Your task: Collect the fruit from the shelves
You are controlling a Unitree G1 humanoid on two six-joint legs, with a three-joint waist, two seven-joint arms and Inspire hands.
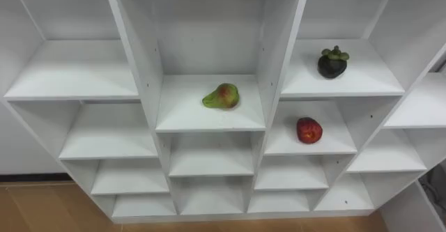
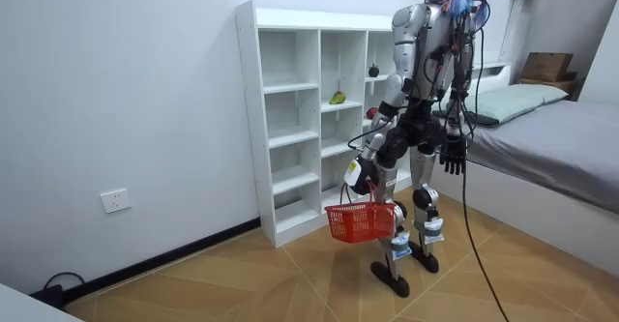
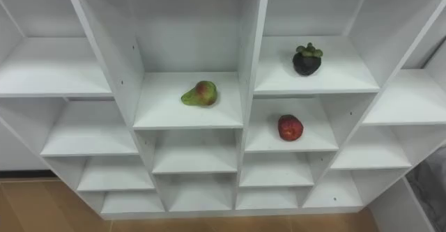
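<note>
3 fruits sitting in closet (image 1: 280,44): pear (image 1: 221,96) centre shelf, mangosteen (image 1: 333,63) upper right, apple (image 1: 309,130) below it. Left hand (image 2: 360,174) gripping basket (image 2: 360,222) handle, right hand (image 2: 452,158) hanging, fingers relaxed. Likely light, firm, rolling; grabbing around middle.

In the room view the robot's body hides the right side of the closet (image 2: 248,119).

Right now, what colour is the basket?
The basket is red; the room view shows it best.
</note>
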